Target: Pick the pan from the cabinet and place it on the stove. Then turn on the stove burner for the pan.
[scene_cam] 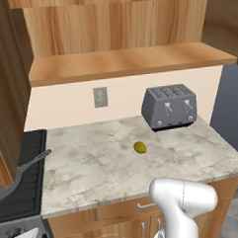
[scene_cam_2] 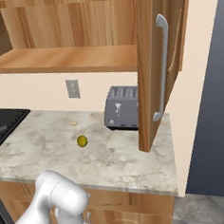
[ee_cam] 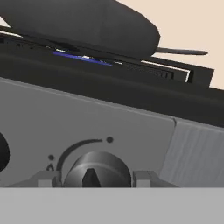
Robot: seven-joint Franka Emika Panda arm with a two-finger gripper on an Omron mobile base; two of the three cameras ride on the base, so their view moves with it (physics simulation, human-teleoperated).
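The dark grey pan (scene_cam: 5, 190) sits on the black stove (scene_cam: 26, 195) at the left, its long handle (scene_cam: 35, 161) pointing toward the counter. From the hand view, the pan (ee_cam: 87, 24) rests on the grates above the grey front panel (ee_cam: 65, 118), with a thin blue flame (ee_cam: 83, 59) under it. My gripper (ee_cam: 97, 178) is shut on the round stove knob (ee_cam: 98, 164), one fingertip (ee_cam: 48, 178) pressed against each side. The wooden cabinet (scene_cam: 128, 61) stands open with a bare shelf, its door (scene_cam_2: 153, 68) swung out.
A grey toaster (scene_cam: 170, 106) stands at the back of the marble counter (scene_cam: 94, 167). A small green fruit (scene_cam: 140, 147) and a tan crumb (scene_cam: 111, 133) lie on it. The open door overhangs the counter's right end.
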